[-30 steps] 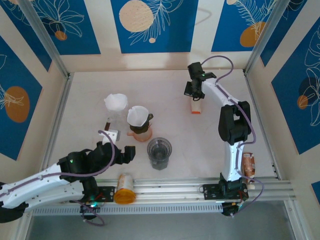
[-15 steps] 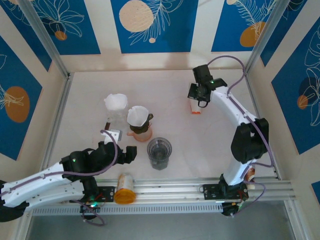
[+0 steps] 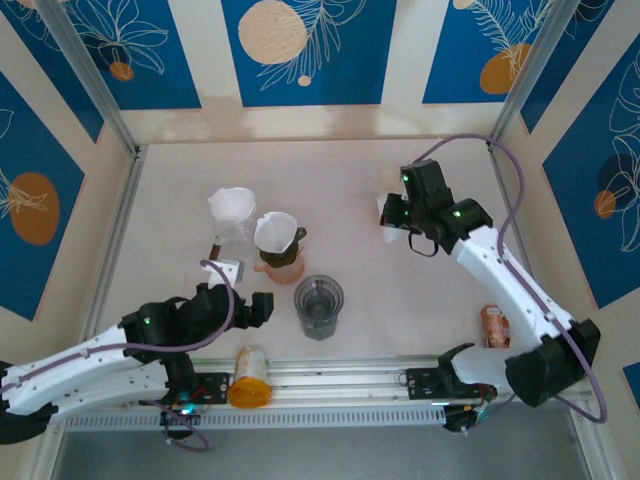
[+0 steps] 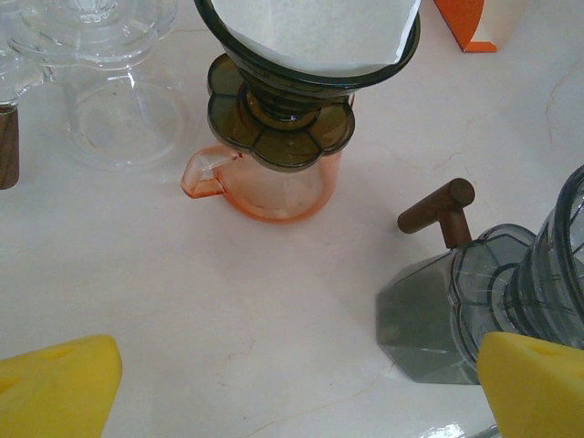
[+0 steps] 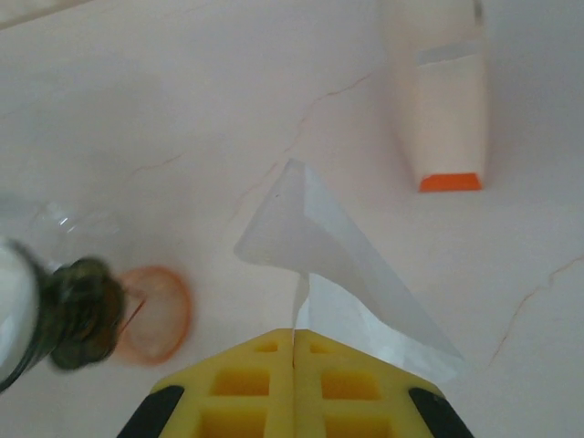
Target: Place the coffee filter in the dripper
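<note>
My right gripper is shut on a white paper coffee filter, which hangs folded above the table. From above, this gripper and the filter sit right of the dripper. The dark dripper stands on a pinkish-orange carafe and holds a white filter. In the left wrist view the dripper is straight ahead. My left gripper is open over bare table near the front; it also shows from above.
A clear glass dripper stand with a white filter is left of the dripper. A grey glass carafe with a clear dripper on it stands in front of it. A white box with an orange end lies beyond the held filter. An orange bottle and a brown packet lie near the rail.
The right arm has swung away from the box at the back, toward the right and nearer, carrying a filter with it. The left arm has barely moved.
</note>
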You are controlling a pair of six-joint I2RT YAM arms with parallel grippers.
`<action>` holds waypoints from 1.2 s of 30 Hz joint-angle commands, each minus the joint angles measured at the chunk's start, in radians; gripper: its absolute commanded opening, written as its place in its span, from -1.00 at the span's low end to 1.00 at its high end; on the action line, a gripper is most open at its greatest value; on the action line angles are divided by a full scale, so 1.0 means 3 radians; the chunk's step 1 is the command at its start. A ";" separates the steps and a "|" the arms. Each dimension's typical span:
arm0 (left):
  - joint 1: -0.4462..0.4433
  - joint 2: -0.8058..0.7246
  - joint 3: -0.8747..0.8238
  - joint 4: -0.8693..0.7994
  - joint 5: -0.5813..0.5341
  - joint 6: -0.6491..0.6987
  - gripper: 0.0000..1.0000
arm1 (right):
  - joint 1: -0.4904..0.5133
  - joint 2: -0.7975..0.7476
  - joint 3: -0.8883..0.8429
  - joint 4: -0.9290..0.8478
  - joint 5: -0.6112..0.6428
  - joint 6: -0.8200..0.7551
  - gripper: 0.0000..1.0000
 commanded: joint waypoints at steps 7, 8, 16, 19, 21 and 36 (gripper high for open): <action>0.0016 -0.0073 0.0002 -0.0008 -0.0033 -0.0019 1.00 | 0.0444 -0.0582 0.0118 -0.0556 -0.0794 -0.0203 -1.00; 0.0016 -0.0074 0.0002 -0.0011 -0.0031 -0.0016 1.00 | 0.0489 -0.0593 0.0186 -0.0647 -0.0836 -0.0227 -1.00; 0.0016 -0.0072 -0.0008 0.0003 -0.0049 -0.0011 1.00 | 0.0878 -0.0493 0.0640 -0.1275 -0.0951 -0.0322 -1.00; 0.0016 -0.0072 -0.0012 0.0006 -0.0050 -0.0011 1.00 | 0.1008 -0.0340 0.0826 -0.1520 -0.0975 -0.0343 -1.00; 0.0016 -0.0068 -0.0014 0.0012 -0.0043 -0.0011 1.00 | 0.1140 -0.0228 0.0951 -0.1661 -0.0968 -0.0352 -1.00; 0.0017 -0.0082 -0.0065 0.0059 -0.0031 -0.0011 1.00 | 0.1833 0.0887 0.1854 -0.2605 -0.0665 -0.0553 -1.00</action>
